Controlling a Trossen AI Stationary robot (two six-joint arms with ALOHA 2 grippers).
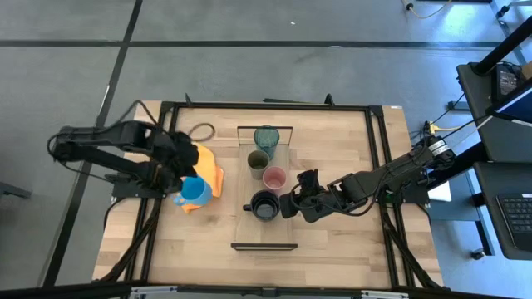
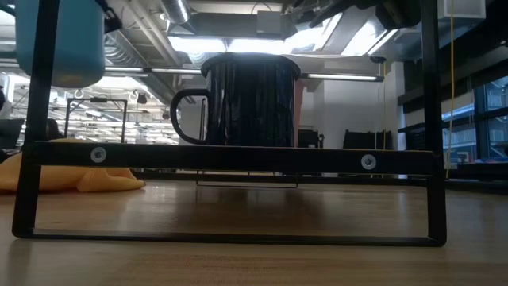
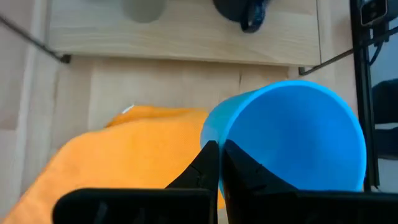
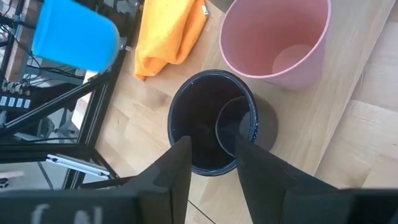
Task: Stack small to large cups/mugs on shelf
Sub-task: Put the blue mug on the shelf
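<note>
On the shelf [image 1: 264,232], a long plank across the table's middle, four cups stand in a row on their bases: teal tumbler [image 1: 266,137], olive cup [image 1: 258,162], pink cup [image 1: 274,177], black mug [image 1: 264,205]. My left gripper [image 1: 178,184] is shut on the bright blue mug [image 1: 196,190], left of the shelf above the orange cloth [image 1: 209,170]. My right gripper [image 4: 214,146] hangs open just right of and above the black mug [image 4: 208,124]; its fingers touch nothing. In the low view the black mug [image 2: 246,99] stands in front, a strip of the pink cup showing behind its right edge. My left gripper has its two fingers closed together at the blue mug's side, just beside the rim [image 3: 210,132]. The fingers themselves hide which part lies between them. They slant down from the table's left. The mug [image 2: 59,40] hangs clear of table and cloth, mouth roughly up.
The shelf's black end frames [image 2: 238,157] stand at both short ends; the near one fills the low view. A brown cord loop [image 1: 202,131] lies at the back left. Bare plank lies between the black mug and the near frame.
</note>
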